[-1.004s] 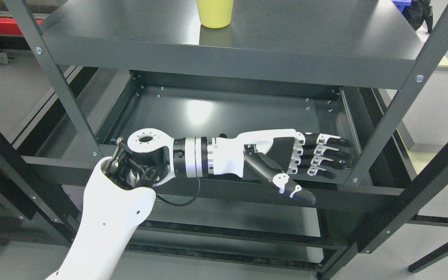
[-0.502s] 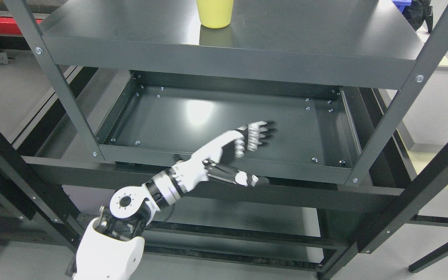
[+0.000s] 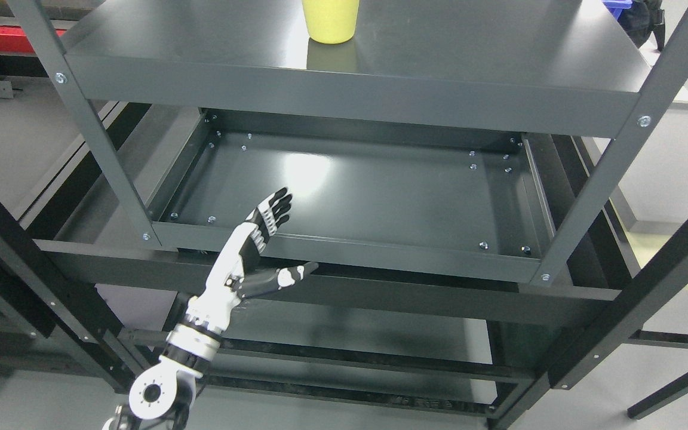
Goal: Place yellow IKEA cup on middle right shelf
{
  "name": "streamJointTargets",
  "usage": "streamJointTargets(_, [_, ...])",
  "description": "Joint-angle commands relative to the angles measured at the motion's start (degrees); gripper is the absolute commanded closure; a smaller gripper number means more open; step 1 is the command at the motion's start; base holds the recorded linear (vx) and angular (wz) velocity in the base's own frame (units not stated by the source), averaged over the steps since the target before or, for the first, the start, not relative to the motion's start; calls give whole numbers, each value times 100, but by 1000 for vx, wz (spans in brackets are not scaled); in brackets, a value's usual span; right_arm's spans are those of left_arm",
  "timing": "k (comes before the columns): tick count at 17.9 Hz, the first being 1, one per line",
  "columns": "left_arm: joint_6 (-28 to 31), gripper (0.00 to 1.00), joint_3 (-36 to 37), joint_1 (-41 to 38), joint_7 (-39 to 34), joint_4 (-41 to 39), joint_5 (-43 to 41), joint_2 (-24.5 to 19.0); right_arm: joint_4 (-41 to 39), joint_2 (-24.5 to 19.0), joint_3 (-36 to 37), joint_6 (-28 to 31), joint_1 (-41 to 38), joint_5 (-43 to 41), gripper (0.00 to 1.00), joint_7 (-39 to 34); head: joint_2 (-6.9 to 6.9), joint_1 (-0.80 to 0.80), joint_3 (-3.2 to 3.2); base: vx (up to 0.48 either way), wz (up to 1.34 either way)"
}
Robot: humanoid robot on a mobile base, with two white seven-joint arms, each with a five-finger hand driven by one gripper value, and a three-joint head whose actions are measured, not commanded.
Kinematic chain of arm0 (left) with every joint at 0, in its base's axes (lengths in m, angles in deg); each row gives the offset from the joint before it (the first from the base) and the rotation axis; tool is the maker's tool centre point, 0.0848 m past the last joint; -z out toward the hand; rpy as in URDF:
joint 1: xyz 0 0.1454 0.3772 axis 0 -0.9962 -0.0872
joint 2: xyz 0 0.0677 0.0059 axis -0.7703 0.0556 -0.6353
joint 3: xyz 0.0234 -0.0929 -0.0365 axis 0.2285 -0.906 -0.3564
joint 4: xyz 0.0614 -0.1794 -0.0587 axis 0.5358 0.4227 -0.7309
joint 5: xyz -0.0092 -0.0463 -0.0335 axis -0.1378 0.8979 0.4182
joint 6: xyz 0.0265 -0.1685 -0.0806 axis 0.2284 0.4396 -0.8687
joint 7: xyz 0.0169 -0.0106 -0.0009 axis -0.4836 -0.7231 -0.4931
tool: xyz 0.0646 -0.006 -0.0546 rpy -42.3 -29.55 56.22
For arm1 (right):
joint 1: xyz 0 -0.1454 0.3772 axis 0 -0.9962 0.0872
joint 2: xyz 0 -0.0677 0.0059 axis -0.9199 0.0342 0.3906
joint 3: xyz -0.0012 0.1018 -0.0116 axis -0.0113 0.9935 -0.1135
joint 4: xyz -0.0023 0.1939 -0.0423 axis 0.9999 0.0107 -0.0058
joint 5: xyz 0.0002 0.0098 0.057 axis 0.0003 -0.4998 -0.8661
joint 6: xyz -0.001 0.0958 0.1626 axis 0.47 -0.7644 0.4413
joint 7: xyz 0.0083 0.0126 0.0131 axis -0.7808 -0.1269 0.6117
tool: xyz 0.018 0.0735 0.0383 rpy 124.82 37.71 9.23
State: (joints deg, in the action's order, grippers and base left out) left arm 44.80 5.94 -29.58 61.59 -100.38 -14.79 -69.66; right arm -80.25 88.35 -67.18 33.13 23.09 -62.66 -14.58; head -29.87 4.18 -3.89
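A yellow cup [image 3: 330, 20] stands upright on the upper grey shelf [image 3: 469, 65], near its middle, with its top cut off by the picture's edge. My left hand [image 3: 287, 233] is far below it, in front of the lower shelf's front lip, fingers straight and spread, thumb out to the right, holding nothing. Its arm rises from the bottom left. The right arm does not show.
The lower shelf [image 3: 380, 191] is a shallow grey tray with bolts at its corners. Grey uprights [image 3: 613, 173] stand at the rack's front corners, and black diagonal frame bars [image 3: 648, 286] cross at right and left. A blue object [image 3: 617, 7] sits at the top right.
My left arm has pulled back and down to the left, from reaching across the lower shelf's right side to the front left. The hand stayed open. The cup has not moved.
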Motion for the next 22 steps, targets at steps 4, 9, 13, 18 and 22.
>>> streamJointTargets(4, [-37, 1, -1165, -652, -146, -366, -103, -34, 1, 100, -97, 4, -79, -141, 1, -1, 0, 0, 0, 0, 0])
streamJointTargets(9, [376, 1, -1359, -626, -339, -682, -68, -34, 1, 100, -97, 4, -79, -141, 1, -1, 0, 0, 0, 0, 0])
streamJointTargets(13, [708, 1, -1463, -530, -366, -762, -68, -34, 1, 100, -97, 4, -79, -141, 1, -1, 0, 0, 0, 0, 0])
streamJointTargets(18, [1035, 1, -1508, -292, -357, -762, -67, -34, 1, 100, -97, 4, -79, -141, 1, -1, 0, 0, 0, 0, 0])
streamJointTargets(22, [1035, 1, -1517, -292, -348, -753, -76, -34, 1, 100, -97, 4, -79, -141, 1, -1, 0, 0, 0, 0, 0])
